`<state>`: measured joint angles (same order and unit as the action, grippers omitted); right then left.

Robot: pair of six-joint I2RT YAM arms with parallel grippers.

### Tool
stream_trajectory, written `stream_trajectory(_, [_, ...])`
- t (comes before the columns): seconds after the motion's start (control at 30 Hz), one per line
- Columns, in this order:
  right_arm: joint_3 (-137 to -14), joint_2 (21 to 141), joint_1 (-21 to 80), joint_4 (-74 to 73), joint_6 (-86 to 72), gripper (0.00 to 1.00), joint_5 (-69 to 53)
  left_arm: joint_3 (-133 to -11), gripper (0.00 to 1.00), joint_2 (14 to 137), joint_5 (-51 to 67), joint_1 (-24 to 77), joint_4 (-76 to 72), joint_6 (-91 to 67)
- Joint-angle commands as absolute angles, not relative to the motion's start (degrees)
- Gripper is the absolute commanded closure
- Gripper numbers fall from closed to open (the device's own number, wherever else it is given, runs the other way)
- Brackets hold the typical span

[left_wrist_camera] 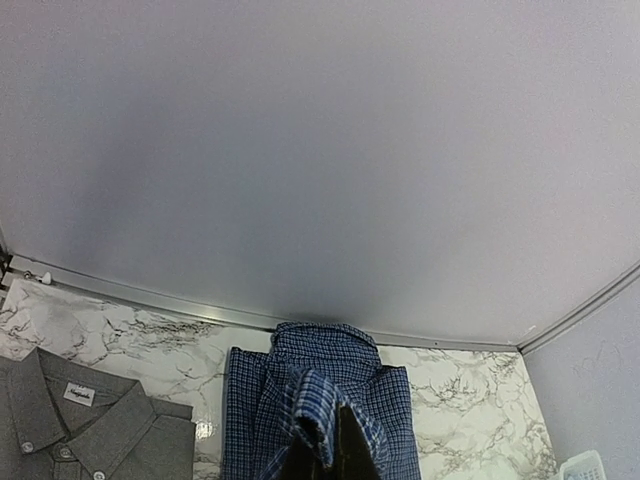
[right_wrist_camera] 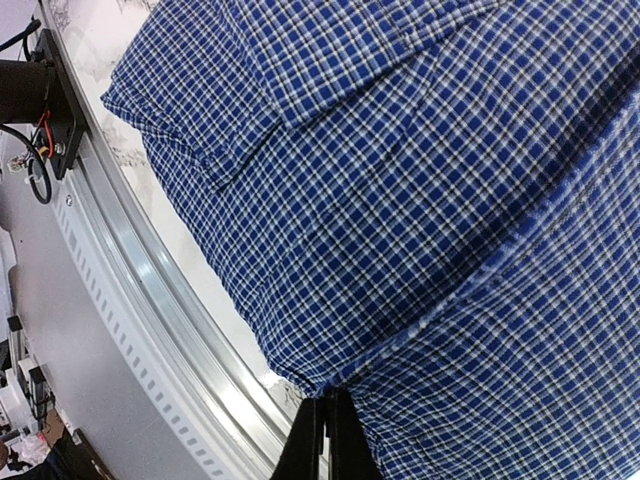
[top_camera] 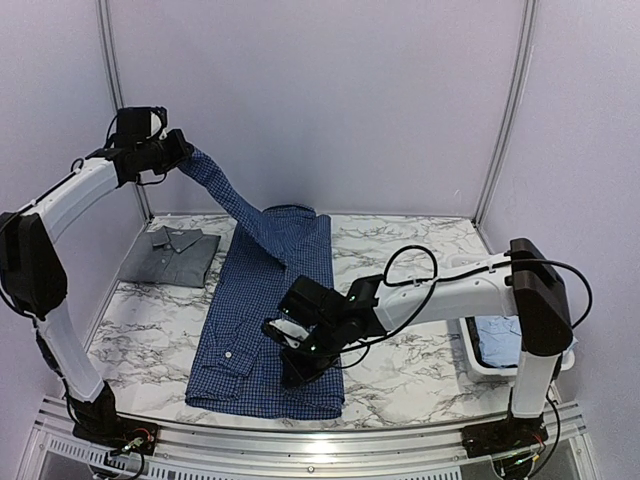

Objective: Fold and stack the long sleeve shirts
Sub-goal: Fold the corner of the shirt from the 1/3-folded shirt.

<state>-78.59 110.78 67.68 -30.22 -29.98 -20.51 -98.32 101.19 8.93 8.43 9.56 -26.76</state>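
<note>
The dark blue check shirt (top_camera: 270,320) lies lengthwise on the marble table, collar at the back. My left gripper (top_camera: 178,150) is shut on its sleeve cuff (left_wrist_camera: 320,415) and holds it high at the back left, the sleeve stretched taut up from the shirt (left_wrist_camera: 330,400). My right gripper (top_camera: 300,370) is shut on the shirt's bottom right hem (right_wrist_camera: 335,385), low at the table's front. The grey shirt (top_camera: 180,255) lies folded at the back left, also in the left wrist view (left_wrist_camera: 80,420). The light blue shirt (top_camera: 500,340) sits in a bin at the right.
A white bin (top_camera: 480,365) stands at the table's right edge beside my right arm's base. A metal rail (right_wrist_camera: 150,300) runs along the table's front edge. Grey walls close in the back and sides.
</note>
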Motion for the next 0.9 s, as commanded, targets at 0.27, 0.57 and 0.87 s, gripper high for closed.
stream_trajectory(0.27, [-86.13,115.88,68.03,-29.54,-28.22,1.00,-23.30,-101.98,0.96,102.93,9.31,6.68,12.13,-25.98])
stream_trajectory(0.57, [-87.98,117.80,68.03,-28.80,-28.41,1.00,-24.73,-101.73,0.96,103.22,9.53,6.59,12.30,-25.52])
stream_trajectory(0.87, [-90.69,119.31,67.94,-29.79,-27.82,1.00,-24.95,-104.85,0.96,103.30,10.19,6.33,12.34,-26.08])
